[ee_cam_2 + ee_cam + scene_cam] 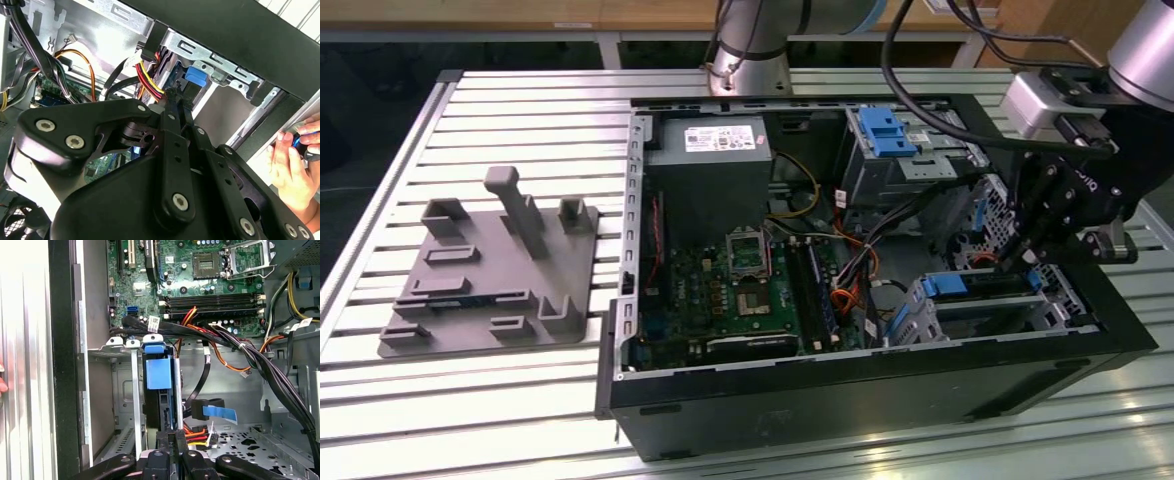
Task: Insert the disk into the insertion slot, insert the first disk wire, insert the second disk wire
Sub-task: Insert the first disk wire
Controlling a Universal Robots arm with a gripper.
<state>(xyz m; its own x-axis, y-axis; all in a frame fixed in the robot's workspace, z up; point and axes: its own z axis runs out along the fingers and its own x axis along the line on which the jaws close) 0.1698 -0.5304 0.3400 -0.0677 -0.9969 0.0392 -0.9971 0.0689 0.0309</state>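
1. Exterior view's left: grey fixture plate [480,290] with upright holders lies on the slatted table [520,100], apart from the case.
2. Centre: open black computer case [854,390]. Power-supply box [707,170] sits at the far end and the motherboard [747,290] below it.
3. Right of the motherboard: taller metal bay [907,170] with the blue latch [887,135].
4. Near-right corner of the case: the disk [981,285] sits inside the insertion slot [1054,305]. Its blue carrier end faces the case interior. In the first wrist view I see the disk [159,372] between the cage rails [135,390].
5. Gripper [1007,262] is down in the case, right at the disk's open end. In both wrist views the tips [173,436] [175,97] are pinched together. I can't tell whether a connector is between them.
6. Red and yellow wires [196,431] run just beside the tips. In the second wrist view that bundle [150,75] ends near them, next to the carrier [194,79].
7. Black flat cable with a blue tab [217,412] hangs loose beside the slot.
8. Second wrist view: a person's hand [290,167] is outside the case wall, holding something blue.
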